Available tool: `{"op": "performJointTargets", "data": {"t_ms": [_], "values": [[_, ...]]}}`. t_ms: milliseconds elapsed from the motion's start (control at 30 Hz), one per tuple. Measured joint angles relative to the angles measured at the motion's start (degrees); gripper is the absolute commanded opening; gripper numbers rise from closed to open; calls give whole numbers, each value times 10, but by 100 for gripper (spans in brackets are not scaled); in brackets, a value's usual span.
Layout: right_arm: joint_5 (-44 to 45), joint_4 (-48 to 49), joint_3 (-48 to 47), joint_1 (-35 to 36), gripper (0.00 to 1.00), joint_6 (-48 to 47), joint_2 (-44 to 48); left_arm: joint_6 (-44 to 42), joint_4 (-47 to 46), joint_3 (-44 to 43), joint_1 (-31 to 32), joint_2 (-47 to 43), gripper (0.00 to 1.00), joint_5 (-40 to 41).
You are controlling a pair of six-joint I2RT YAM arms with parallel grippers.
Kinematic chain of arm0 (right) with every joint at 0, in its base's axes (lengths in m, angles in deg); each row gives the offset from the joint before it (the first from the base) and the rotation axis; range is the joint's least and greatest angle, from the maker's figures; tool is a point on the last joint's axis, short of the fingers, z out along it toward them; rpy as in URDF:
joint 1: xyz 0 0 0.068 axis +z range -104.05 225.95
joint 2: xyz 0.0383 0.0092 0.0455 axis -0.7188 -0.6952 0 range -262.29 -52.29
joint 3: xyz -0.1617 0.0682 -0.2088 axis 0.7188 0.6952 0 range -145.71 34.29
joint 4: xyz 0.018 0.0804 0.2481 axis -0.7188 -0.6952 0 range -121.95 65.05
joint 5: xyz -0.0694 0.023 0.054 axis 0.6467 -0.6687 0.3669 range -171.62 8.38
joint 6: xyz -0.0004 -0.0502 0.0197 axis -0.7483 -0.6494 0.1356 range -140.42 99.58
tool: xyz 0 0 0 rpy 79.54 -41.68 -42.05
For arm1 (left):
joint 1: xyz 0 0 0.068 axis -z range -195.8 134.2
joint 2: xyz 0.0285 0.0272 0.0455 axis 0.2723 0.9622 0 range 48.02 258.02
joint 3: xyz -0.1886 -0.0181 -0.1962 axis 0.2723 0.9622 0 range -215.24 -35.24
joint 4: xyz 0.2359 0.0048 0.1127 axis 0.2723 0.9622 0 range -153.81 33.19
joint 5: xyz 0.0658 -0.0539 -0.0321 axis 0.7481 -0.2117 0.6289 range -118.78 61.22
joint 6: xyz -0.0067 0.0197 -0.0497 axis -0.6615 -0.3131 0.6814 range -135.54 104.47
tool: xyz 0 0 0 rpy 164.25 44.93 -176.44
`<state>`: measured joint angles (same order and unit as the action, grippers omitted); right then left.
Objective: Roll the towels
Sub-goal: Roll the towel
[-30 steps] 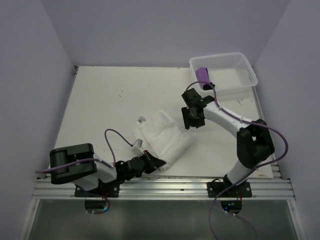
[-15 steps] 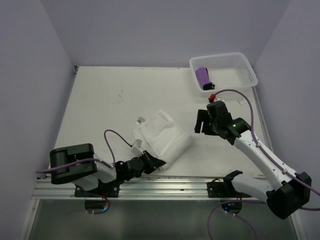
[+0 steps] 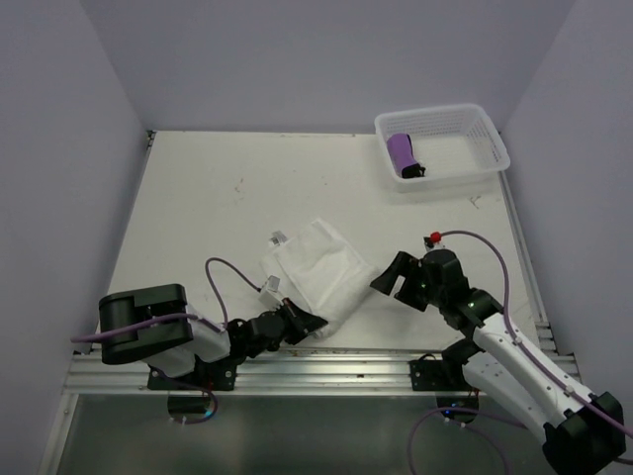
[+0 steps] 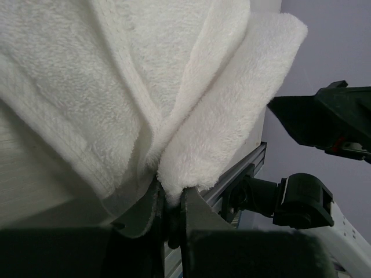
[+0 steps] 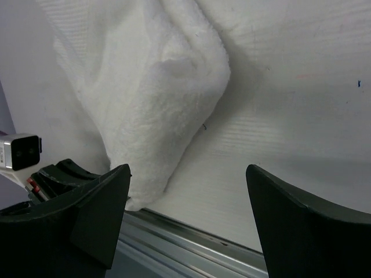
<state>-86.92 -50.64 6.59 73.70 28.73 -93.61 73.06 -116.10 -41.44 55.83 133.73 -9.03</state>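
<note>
Left gripper (image 4: 171, 201): jaws pressed together, pinching the near corner of the white towel (image 3: 321, 267), which lies rumpled at the near middle of the table (image 3: 218, 178). Right gripper (image 3: 389, 276): jaws spread wide, empty, just beside the towel's right edge. Purple towel (image 3: 401, 150) lies in the white basket (image 3: 487, 136), far right.

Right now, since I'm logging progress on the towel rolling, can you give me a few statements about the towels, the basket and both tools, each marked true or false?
The purple towel lies inside the basket. True.
The left tool is open, clear of the white towel. False: it is shut on that towel's near edge.
The right tool holds the purple towel. False: it is open and empty, beside the white towel.
The white towel lies on the table, outside the basket. True.
</note>
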Motion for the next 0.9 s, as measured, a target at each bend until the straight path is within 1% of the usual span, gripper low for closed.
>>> {"op": "performJointTargets", "data": {"t_ms": [133,300,400,767,900], "values": [[-33,54,69,0,86,42,3,5,0,0,0,1,0,0],[-68,150,113,0,88,82,4,8,-4,1,0,3,0,0],[-82,199,136,0,88,100,-13,9,-5,1,0,5,0,0],[-93,306,150,0,88,124,-102,13,-6,1,0,5,0,0],[-93,329,150,0,87,126,-136,15,-6,2,0,5,0,0]]}}
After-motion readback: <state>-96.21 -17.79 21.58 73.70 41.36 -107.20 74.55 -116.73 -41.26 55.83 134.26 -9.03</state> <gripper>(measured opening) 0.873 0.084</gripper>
